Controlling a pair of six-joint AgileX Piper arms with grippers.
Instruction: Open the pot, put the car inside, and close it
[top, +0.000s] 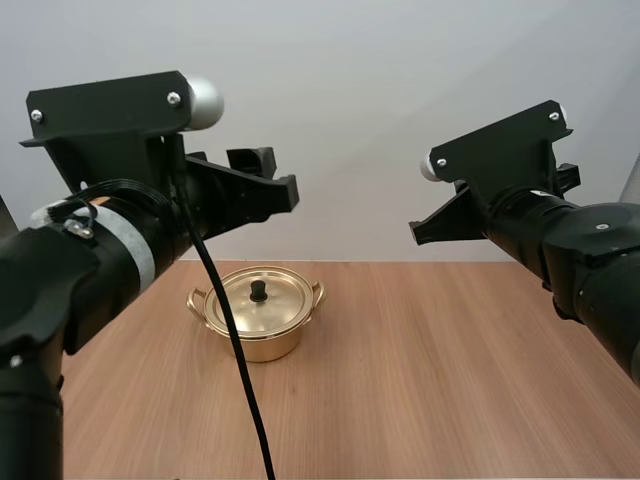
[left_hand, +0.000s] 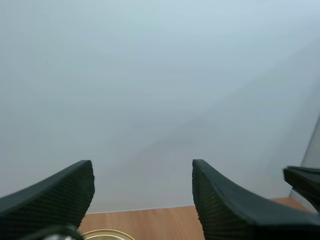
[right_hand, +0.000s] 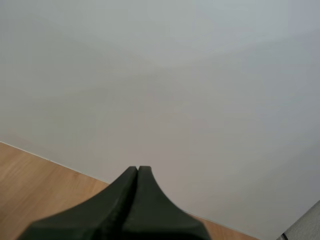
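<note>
A wooden bench (top: 450, 380) of light, warm grain runs back to a plain pale grey wall (top: 350, 100) and meets it in a straight line. The light is soft and even, with faint shading across the wall. A darker grey strip (top: 632, 185) stands at the wall's right edge

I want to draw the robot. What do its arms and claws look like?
Both arms are thick, round and black. The left arm wears a white band; the right arm has no band. The left gripper and right gripper each have two black fingers, tapered like wedges; the left one's inner faces are ribbed.
</note>
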